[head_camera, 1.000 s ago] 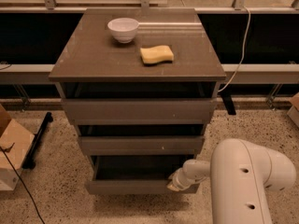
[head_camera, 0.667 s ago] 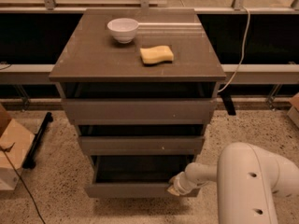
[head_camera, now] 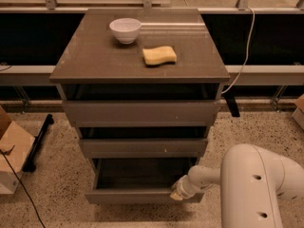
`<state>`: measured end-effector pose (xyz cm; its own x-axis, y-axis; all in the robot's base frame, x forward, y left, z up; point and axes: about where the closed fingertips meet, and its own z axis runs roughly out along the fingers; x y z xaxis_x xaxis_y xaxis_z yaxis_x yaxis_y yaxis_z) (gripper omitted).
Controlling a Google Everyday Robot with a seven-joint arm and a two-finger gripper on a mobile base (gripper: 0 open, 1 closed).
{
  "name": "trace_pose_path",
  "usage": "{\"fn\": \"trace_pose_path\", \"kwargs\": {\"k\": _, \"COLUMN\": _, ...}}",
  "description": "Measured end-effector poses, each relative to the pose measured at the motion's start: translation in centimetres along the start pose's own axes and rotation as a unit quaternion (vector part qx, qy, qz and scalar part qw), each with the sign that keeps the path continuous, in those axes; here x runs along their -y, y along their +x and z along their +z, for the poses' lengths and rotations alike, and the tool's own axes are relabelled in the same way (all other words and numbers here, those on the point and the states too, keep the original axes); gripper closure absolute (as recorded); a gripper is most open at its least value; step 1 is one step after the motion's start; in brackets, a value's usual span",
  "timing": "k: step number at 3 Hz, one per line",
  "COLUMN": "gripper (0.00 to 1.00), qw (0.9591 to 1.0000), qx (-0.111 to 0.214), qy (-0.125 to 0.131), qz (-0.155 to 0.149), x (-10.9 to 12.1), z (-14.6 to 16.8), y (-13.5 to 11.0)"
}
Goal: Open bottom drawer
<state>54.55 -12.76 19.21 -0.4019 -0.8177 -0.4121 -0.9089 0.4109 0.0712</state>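
The bottom drawer (head_camera: 128,196) of the grey-brown cabinet (head_camera: 95,56) stands pulled out towards me. Its plain flat front sits near the floor and its bare inside (head_camera: 137,172) shows. My gripper (head_camera: 178,193) is at the right end of that drawer front, at its top edge, reaching in from my white arm (head_camera: 256,184) at the lower right. The two drawers above stick out less.
A white bowl (head_camera: 125,30) and a yellow sponge (head_camera: 159,55) lie on the cabinet top. A cardboard box (head_camera: 12,151) stands on the floor at the left with a black cable. A white cable (head_camera: 244,56) hangs at the right. Speckled floor surrounds the cabinet.
The bottom drawer has slid further out towards me. My gripper has moved with its front, lower in the picture.
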Motion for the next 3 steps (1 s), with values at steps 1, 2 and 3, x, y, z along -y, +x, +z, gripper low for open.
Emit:
{"fn": "trace_pose_path", "kwargs": {"k": 1, "gripper": 0.53, "qw": 1.0000, "qx": -0.001, "qy": 0.000, "qz": -0.001, "x": 0.0, "z": -0.1, "y": 0.0}}
{"fn": "trace_pose_path", "kwargs": {"k": 2, "gripper": 0.30, "qw": 1.0000, "qx": -0.005, "qy": 0.000, "qz": -0.005, "x": -0.2, "z": 0.0, "y": -0.1}}
{"fn": "trace_pose_path", "kwargs": {"k": 3, "gripper": 0.00, "qw": 0.9995, "qx": -0.010, "qy": 0.021, "qz": -0.023, "x": -0.2, "z": -1.5, "y": 0.0}}
